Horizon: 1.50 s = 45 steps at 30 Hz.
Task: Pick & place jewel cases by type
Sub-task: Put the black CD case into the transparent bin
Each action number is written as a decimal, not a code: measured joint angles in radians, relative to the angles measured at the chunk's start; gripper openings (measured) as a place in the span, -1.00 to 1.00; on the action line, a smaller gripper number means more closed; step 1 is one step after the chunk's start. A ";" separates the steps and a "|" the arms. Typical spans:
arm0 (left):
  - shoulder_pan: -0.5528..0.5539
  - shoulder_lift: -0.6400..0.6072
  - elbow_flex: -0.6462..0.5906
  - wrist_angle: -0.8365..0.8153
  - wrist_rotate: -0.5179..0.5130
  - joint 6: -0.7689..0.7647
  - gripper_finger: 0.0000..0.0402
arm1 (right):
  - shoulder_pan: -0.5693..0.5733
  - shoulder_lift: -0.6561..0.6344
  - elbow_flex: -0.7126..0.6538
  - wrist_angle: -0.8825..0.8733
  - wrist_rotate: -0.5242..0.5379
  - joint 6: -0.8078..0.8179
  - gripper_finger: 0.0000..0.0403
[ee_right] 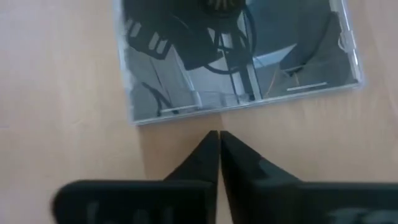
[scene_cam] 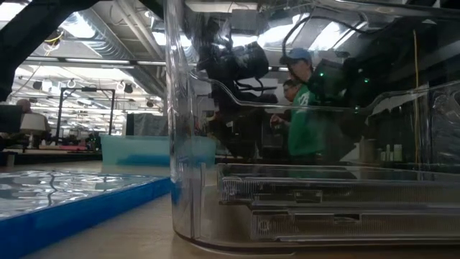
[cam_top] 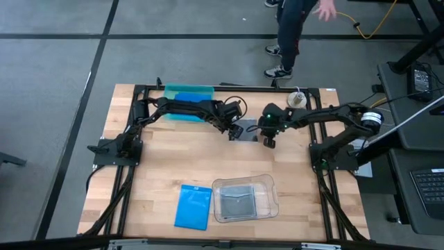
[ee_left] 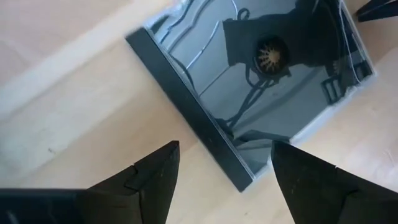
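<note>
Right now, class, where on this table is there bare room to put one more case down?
Bare wood lies left of the blue case, and between the clear tray and the grey case. It is crowded at the grey case, where the left pincer and right pincer meet.

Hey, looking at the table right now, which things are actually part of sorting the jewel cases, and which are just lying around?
Part of the job:
- dark square jewel case lying between the grippers
- blue jewel case at the near edge
- clear tray with dark cases inside
- teal tray at the far edge
- left gripper, open
- right gripper, shut

Just lying about:
- person beyond the table
- yellow cable on the floor
</note>
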<state>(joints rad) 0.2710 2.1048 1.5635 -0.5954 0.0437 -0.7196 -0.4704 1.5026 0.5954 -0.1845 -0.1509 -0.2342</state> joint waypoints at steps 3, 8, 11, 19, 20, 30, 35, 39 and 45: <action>0.003 0.000 0.000 0.000 -0.011 0.000 0.23 | -0.013 0.040 0.026 -0.010 -0.007 -0.013 -0.96; 0.018 0.000 -0.008 0.008 -0.013 0.000 0.24 | -0.024 0.087 0.047 -0.009 -0.051 -0.018 -0.94; 0.026 -0.001 -0.053 0.067 0.011 -0.028 0.24 | -0.023 0.089 0.047 -0.003 -0.054 -0.029 -0.97; 0.032 -0.010 -0.194 0.271 0.119 -0.137 0.24 | -0.023 0.091 0.046 -0.004 -0.065 -0.036 -0.97; 0.032 -0.010 -0.208 0.291 0.124 -0.145 0.24 | -0.023 0.092 0.046 -0.004 -0.068 -0.036 -0.98; 0.018 -0.004 -0.235 0.413 0.153 -0.217 0.22 | -0.025 0.093 0.043 0.015 -0.080 -0.037 -0.98; 0.015 0.000 -0.237 0.432 0.153 -0.219 0.22 | -0.025 0.093 0.042 0.019 -0.080 -0.037 -0.97; 0.013 -0.021 -0.238 0.435 0.144 -0.194 0.22 | -0.025 0.093 0.041 0.024 -0.081 -0.037 -0.98; 0.004 -0.102 -0.231 0.428 0.048 -0.133 0.20 | -0.025 0.093 0.041 0.027 -0.081 -0.038 -0.98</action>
<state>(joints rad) 0.2749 2.0026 1.3324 -0.1675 0.0914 -0.8524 -0.4953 1.5959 0.6365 -0.1577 -0.2321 -0.2718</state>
